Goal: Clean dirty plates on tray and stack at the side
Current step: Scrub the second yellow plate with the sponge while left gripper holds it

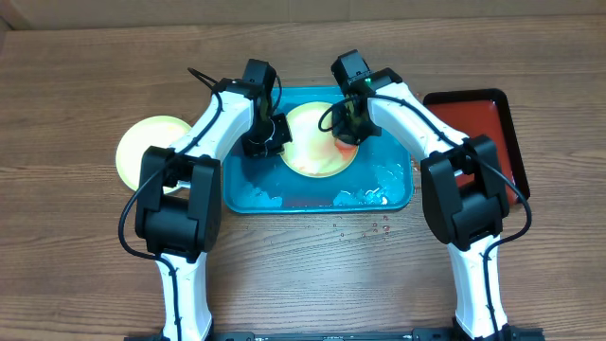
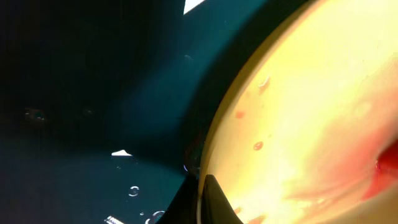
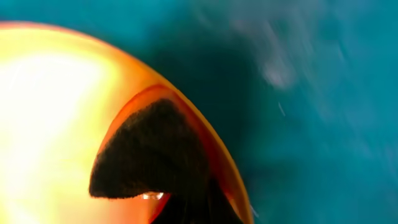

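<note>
A light yellow-green plate (image 1: 317, 152) with red smears lies tilted on the turquoise tray (image 1: 248, 194). My left gripper (image 1: 268, 137) is shut on this plate's left rim. In the left wrist view its gripper (image 2: 205, 200) has one finger on each side of the plate (image 2: 311, 112) edge, over the tray (image 2: 93, 93). My right gripper (image 1: 347, 128) is over the plate's right side, shut on a dark fuzzy pad (image 3: 149, 149) that presses on the plate (image 3: 50, 124). Only the tip of the right gripper (image 3: 193, 213) shows in its wrist view. A second yellow-green plate (image 1: 151, 150) sits on the table left of the tray.
A red tray with a black rim (image 1: 478, 118) lies at the right of the table. Wet patches and foam (image 1: 365, 196) cover the blue tray's front right part. A few drops (image 1: 365, 227) dot the wooden table in front of it.
</note>
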You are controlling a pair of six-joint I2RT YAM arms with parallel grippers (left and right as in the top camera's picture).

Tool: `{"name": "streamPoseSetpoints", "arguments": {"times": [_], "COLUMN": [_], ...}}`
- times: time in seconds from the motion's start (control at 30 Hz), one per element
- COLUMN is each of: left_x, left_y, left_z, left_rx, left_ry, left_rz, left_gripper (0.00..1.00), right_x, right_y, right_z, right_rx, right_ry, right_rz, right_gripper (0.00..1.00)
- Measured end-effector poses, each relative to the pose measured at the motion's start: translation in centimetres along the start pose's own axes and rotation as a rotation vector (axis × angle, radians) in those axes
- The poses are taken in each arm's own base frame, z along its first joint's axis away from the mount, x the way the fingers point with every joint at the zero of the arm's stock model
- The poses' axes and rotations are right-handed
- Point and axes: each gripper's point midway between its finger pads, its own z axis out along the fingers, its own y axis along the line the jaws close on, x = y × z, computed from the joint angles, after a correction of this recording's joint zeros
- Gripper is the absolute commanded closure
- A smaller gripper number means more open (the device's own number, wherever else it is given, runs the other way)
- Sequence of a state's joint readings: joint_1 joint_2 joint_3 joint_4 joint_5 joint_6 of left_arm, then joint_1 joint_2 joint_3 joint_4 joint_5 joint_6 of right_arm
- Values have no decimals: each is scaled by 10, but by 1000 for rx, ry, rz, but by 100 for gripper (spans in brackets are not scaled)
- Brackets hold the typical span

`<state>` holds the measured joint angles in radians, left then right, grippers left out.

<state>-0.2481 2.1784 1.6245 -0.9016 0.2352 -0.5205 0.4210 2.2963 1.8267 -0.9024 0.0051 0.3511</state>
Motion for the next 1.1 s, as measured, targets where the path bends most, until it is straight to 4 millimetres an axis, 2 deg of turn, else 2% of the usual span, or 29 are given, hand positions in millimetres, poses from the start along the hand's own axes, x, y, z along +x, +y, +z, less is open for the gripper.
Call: {"name": "streamPoseSetpoints", "arguments": {"times": [0.13, 0.33, 0.47, 0.63, 0.73, 0.87, 1.0, 1.1], "left_x": [-4, -6, -7, -7, -7, -7, -8, -9], "left_y": [6, 13, 15, 15, 15, 14, 16, 17], "left_z": [-1, -3, -3, -3, -3, -3, -4, -5], "left_rx": [-3, -20, -27, -27, -27, -23, -12, 1], "left_ry": [-6, -10, -11, -11, -12, -11, -9, -4], "left_rz": [-14, -26, -28, -25, -25, -24, -30, -26], "left_gripper": [96, 96, 96, 96, 96, 96, 96, 96], "right_x": [-11, -5, 11, 49, 66, 73, 67, 52], "right_y": [30, 72, 99, 122, 121, 106, 77, 48], "right_z": [5, 13, 14, 8, 4, 0, -3, -6], "right_rx": [-131, -345, -450, -494, -481, -417, -273, -122], "right_ry": [-47, -3, 60, 195, 274, 337, 340, 285], "right_rz": [-25, -21, -33, -54, -48, -29, -15, -24], "right_gripper": [96, 96, 96, 96, 96, 96, 96, 96]}}
